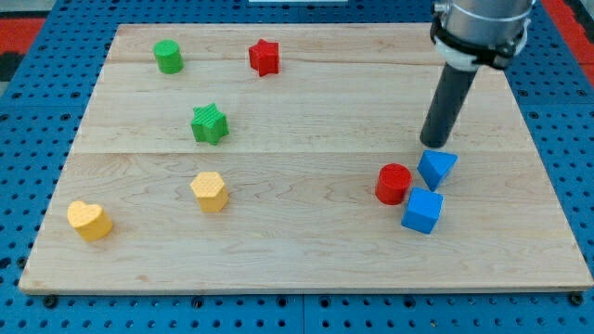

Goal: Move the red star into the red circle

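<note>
The red star (264, 57) lies near the view's top, left of centre. The red circle (393, 183) is a round red block at the lower right, touching or nearly touching two blue blocks. My tip (433, 144) is the lower end of the dark rod at the right. It stands just above the upper blue block (436, 169) and up-right of the red circle. It is far to the right of the red star and below it.
A blue cube (422, 211) sits just below-right of the red circle. A green cylinder (168, 57) is at the top left, a green star (210, 123) below it. A yellow hexagon-like block (210, 191) and a yellow heart (89, 221) lie at the lower left.
</note>
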You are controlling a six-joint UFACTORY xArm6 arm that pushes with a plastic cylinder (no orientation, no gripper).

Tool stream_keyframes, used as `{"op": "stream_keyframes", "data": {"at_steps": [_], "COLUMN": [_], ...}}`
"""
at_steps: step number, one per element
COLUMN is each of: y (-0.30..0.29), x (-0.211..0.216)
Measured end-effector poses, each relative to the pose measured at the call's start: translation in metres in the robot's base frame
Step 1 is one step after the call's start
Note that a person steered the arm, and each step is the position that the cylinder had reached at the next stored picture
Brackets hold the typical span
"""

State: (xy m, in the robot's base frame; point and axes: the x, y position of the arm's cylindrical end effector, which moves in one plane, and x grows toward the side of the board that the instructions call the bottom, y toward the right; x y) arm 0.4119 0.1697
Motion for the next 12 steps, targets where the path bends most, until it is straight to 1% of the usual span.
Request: {"op": "stream_keyframes", "data": {"at_steps": [2, 3, 4, 5, 6, 7, 8, 9, 10, 11, 12], "y": [-0.045, -0.130, -0.219, -0.254, -0.185, -0.175, -0.189, -0.188, -0.169, -0.120, -0.114], "x": [-0.134, -0.167, -0.184, -0.177, -0.145, -0.110, -0.127, -0.085, -0.040, 0.011, 0.016]}}
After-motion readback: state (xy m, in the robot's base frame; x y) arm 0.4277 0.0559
